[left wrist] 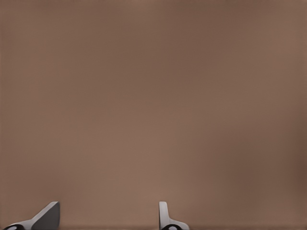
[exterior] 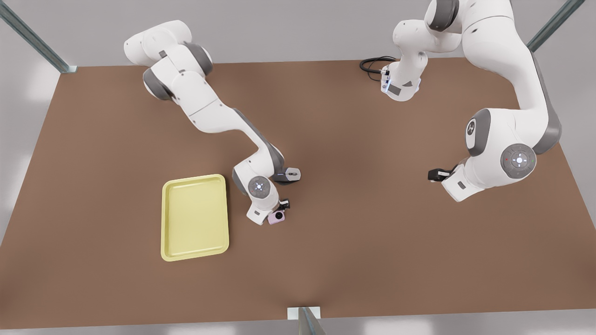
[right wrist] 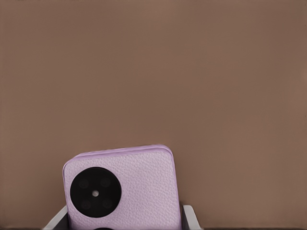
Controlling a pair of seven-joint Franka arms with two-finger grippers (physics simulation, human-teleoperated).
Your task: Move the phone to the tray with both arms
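The pale pink phone (exterior: 276,217) with black round camera circles lies low over the brown table, just to the front view's right of the pale yellow tray (exterior: 195,218). My right gripper (exterior: 282,208), on the arm at the front view's left, is shut on it. In the right wrist view the phone (right wrist: 129,187) sits between the two fingers of the right gripper (right wrist: 122,216), which press its sides. My left gripper (exterior: 435,175), on the arm at the front view's right, waits open over bare table; in the left wrist view the left gripper (left wrist: 105,216) has nothing between its fingers.
A grey computer mouse (exterior: 289,175) lies right behind the right arm's wrist. A coiled black cable (exterior: 372,66) rests at the table's far edge. A small post (exterior: 305,318) stands at the near edge.
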